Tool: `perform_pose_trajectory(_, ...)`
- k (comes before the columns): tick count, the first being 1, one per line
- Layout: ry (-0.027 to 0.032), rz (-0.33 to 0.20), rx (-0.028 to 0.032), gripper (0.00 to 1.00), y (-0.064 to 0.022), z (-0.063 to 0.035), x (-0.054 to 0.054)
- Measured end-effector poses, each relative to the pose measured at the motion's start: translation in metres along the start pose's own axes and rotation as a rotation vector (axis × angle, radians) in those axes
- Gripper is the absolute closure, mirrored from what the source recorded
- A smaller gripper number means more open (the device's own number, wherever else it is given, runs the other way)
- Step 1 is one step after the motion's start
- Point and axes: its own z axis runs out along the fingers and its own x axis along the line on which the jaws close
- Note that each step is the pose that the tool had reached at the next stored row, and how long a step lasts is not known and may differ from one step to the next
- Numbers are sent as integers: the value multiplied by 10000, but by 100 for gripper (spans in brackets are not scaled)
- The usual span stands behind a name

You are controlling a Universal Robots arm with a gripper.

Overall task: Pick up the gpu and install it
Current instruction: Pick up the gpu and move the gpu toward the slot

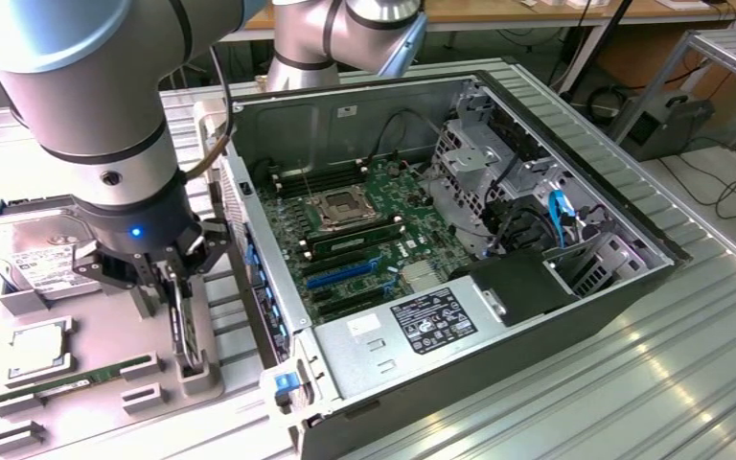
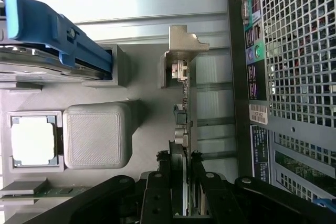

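Note:
The gpu [image 1: 187, 331] is a thin black card standing on edge in a slot of the grey fixture tray [image 1: 100, 426], to the exterior view's left of the open computer case [image 1: 560, 316]. My gripper [image 1: 170, 287] comes straight down on it. In the wrist view the gpu [image 2: 185, 114] runs away from the fingers, with its pale metal bracket [image 2: 181, 45] at the far end. The gripper [image 2: 182, 174] has a black finger [image 2: 161, 184] pressed against each face of the card, which still sits in its holder.
The case lies open with its motherboard [image 1: 356, 230] and blue card slots [image 1: 342, 273] exposed. On the tray are a silver hard drive [image 1: 35, 254], a CPU [image 1: 38, 350] and a green memory stick [image 1: 74, 379]. The case's perforated rear wall [image 2: 299, 51] stands close beside the gpu.

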Motion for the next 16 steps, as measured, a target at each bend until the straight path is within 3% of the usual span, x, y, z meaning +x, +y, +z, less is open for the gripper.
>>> perform_pose_trajectory(16,-1,0,0,74,4,-91,-2)
